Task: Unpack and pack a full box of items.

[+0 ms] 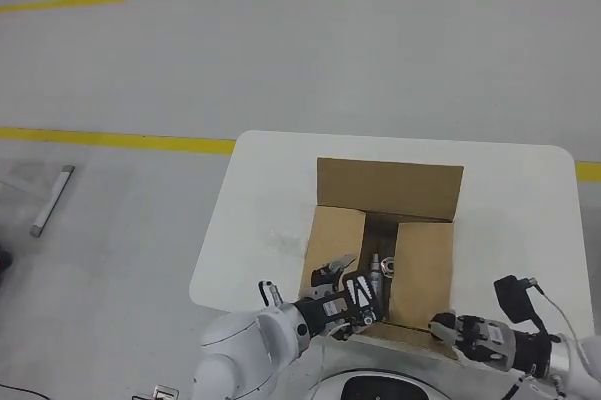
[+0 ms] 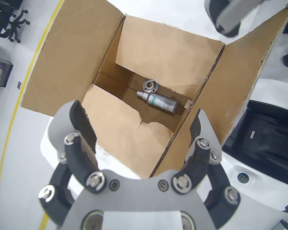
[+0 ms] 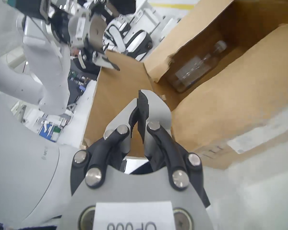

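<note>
**Top view, with both wrist views.** A cardboard box (image 1: pixel 420 300) stands open on the white table (image 1: pixel 520 200), its near side at the table's 6 o'clock edge.

- **Flaps, taking the box as the dial:**
  - The far flap (image 1: pixel 390 187) lies folded out toward 12 o'clock.
  - The left flap (image 1: pixel 332 250), at 9 o'clock, has a torn free edge and leans over the opening.
  - The right flap (image 1: pixel 423 275), at 3 o'clock, also leans over the opening.
  - The near flap (image 2: pixel 242 72), at 6 o'clock, stands up.
- **Opening:** a narrow slot is left between the two side flaps.
- **Contents:** on the box floor a bottle (image 2: pixel 158 102) lies on its side. A metal flange (image 2: pixel 149 85) sits just beside its capped end, toward the far wall.
- **Left gripper** (image 1: pixel 348 285) (image 2: pixel 138 111): it hangs at about 7 o'clock over the near-left corner. Its fingers are spread wide apart — one is above the left flap and the other above the foot of the near flap.
- **Right gripper** (image 1: pixel 442 326) (image 3: pixel 141 101): it sits at about 5 o'clock, at the right end of the near flap, with its fingers pressed together. No cardboard is caught between them.
- **Free surface:** bare table runs broad at 3 and 9 o'clock of the box and narrower at 12 o'clock.
</note>
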